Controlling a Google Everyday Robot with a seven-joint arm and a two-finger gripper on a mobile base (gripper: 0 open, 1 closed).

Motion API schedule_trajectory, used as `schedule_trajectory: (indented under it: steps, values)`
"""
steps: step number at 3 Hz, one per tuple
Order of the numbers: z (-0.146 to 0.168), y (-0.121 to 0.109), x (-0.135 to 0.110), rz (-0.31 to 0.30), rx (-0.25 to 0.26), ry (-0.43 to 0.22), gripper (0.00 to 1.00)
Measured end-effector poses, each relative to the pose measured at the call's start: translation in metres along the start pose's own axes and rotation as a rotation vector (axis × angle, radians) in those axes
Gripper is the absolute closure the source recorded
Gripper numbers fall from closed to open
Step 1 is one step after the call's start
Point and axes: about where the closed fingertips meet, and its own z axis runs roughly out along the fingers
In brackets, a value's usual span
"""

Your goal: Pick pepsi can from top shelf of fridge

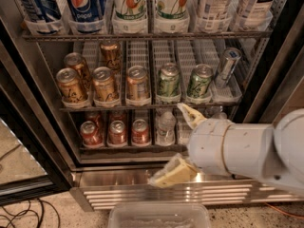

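The fridge (pixel 142 186) stands open in front of me. On its top shelf (pixel 142 34) two blue pepsi cans stand at the left, the nearer one (pixel 84 4) showing the red-white-blue globe, the other (pixel 35 4) beside it. White-green cans (pixel 129 4) and white cans stand to their right. My gripper (pixel 183 144) is low, in front of the bottom rack and steel base grille, far below the pepsi cans. Its two cream fingers (pixel 173 172) are spread apart and hold nothing.
The middle rack holds gold-brown cans (pixel 105 84), green cans (pixel 168 80) and a tilted silver can (pixel 227 66). The bottom rack holds red cans (pixel 115 132) and water bottles (pixel 165 127). A clear plastic bin (pixel 159 215) lies on the floor below. The glass door (pixel 23 141) is at left.
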Motion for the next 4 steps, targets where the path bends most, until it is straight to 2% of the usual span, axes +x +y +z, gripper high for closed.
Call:
schedule_trajectory:
  steps: [1,2,3,4]
  values:
    - [0.000,-0.050,-0.006,0.090,0.232,-0.181,0.00]
    - [-0.030,-0.099,0.012,0.224,0.444,-0.318,0.00]
    - [-0.044,-0.106,0.022,0.249,0.506,-0.356,0.00]
    - [-0.044,-0.106,0.022,0.248,0.506,-0.356,0.00]
